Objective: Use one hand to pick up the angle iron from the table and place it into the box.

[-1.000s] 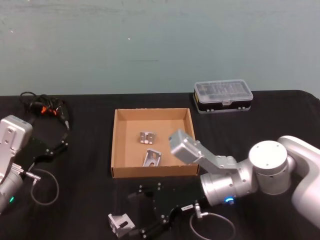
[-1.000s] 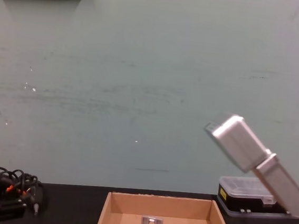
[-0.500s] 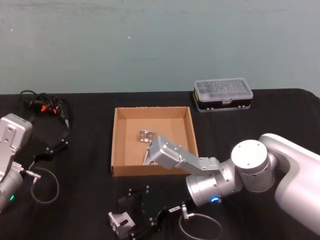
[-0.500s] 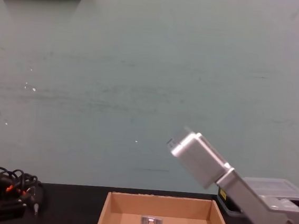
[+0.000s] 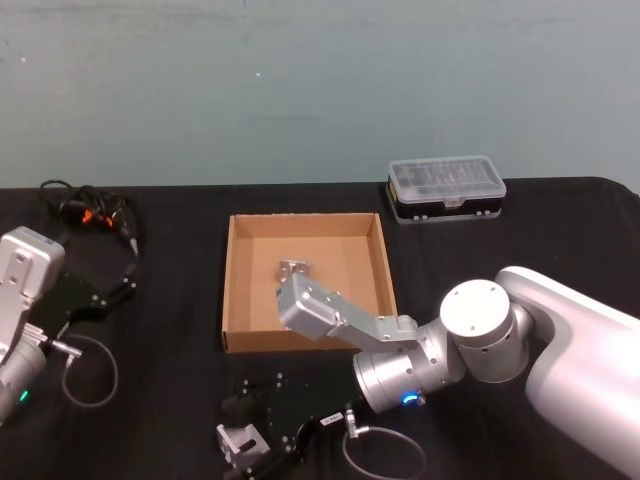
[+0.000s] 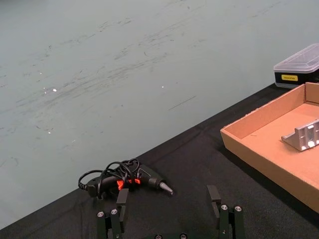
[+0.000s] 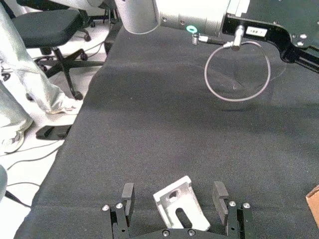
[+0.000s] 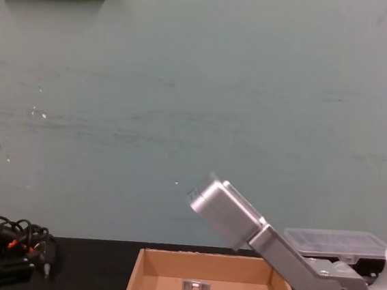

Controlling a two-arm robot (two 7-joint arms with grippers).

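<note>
The right gripper point(image 7: 173, 199) stood low over the black table point(image 5: 170, 400) at the bottom centre of the head view, its two black fingers point(image 7: 127, 195) spread apart with a silver angle iron point(image 7: 179, 204) lying between them on the tabletop; neither finger visibly touched the bracket. In the head view the same angle iron point(image 5: 238, 441) sat at the lower edge of the frame, below and left of the cardboard box's point(image 5: 232, 290) near wall and well clear of it. The box occupied the centre of the head view and held another angle iron point(image 5: 293, 269) on its floor. The left gripper point(image 6: 169, 211) was parked at the left edge of the head view with its fingers open and nothing between them, pointing toward a black cable bundle point(image 6: 119, 178) near the table's far edge. A black plastic case with a clear lid point(image 5: 446, 190) rested at the upper right of the head view, beyond the box.
</note>
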